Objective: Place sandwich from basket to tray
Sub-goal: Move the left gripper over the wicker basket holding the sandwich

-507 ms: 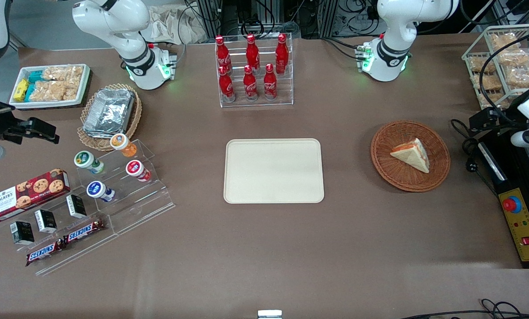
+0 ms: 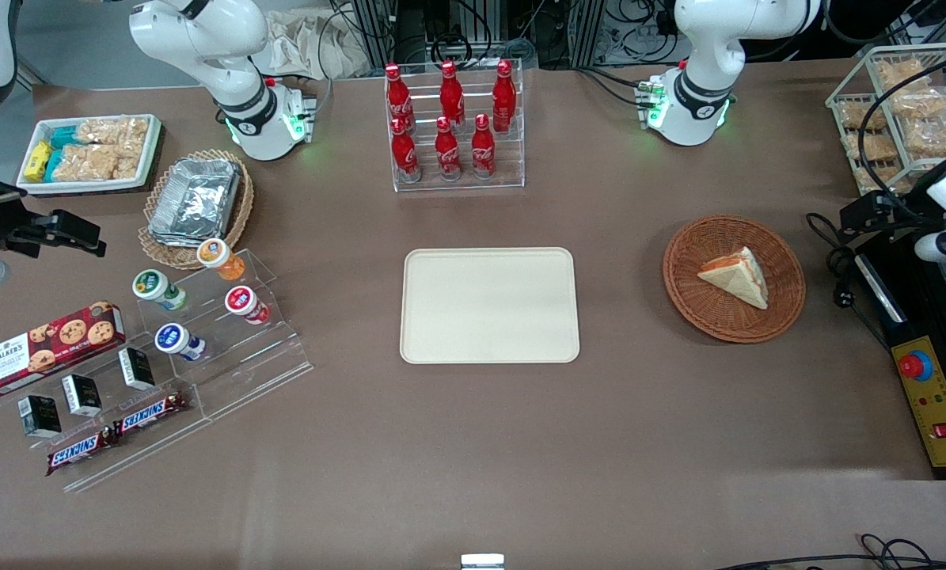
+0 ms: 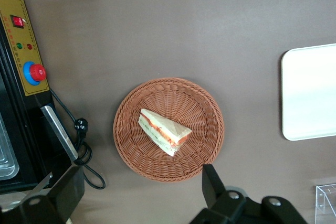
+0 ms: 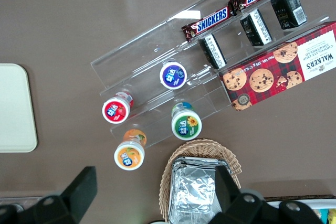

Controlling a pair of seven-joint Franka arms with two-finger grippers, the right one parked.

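The sandwich, a pale bread wedge with red-orange and green filling, lies in the round reddish-brown wicker basket. It also shows in the left wrist view, lying in the basket. The cream tray lies flat mid-table and holds nothing; its edge shows in the left wrist view. My left gripper hangs above the table beside the basket, toward the working arm's end. In the wrist view the gripper is open and holds nothing, with its fingers wide apart above the basket's rim.
A black control box with a red stop button and cables lie beside the basket. A rack of red bottles stands farther from the camera than the tray. A wire rack of snacks stands at the working arm's end. Snack displays fill the parked arm's end.
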